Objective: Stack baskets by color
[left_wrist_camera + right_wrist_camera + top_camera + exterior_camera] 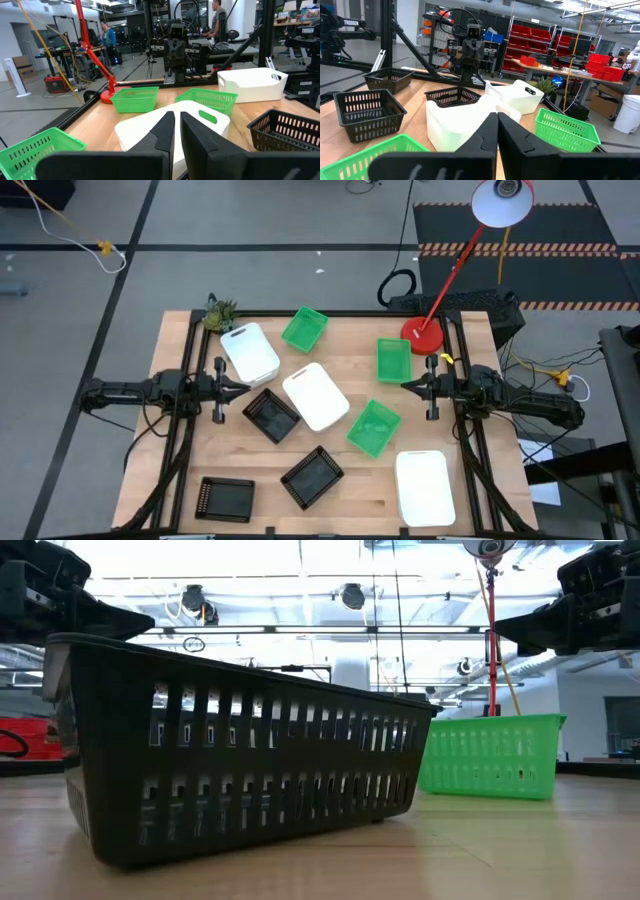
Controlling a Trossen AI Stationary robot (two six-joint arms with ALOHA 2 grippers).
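High view: my left claw [243, 388] and right claw [407, 385] closed, empty; perforated plastic baskets [316, 396] apparently all unstacked.

The table [345, 490] has a light wooden top bordered by a black frame. A red desk lamp [423, 338] stands by its base at the far right corner of the table; its red arm rises at a slant to a white shade [502, 202]. A small green plant [220, 312] sits at the far left corner. Grey floor surrounds the table, crossed by dark lines, with a yellow cable [70, 225] lying at the far left. A hazard-striped mat [520, 248] lies beyond the lamp. Red storage bins [535, 35] fill shelving in the room. Two people [108, 37] stand in the background.
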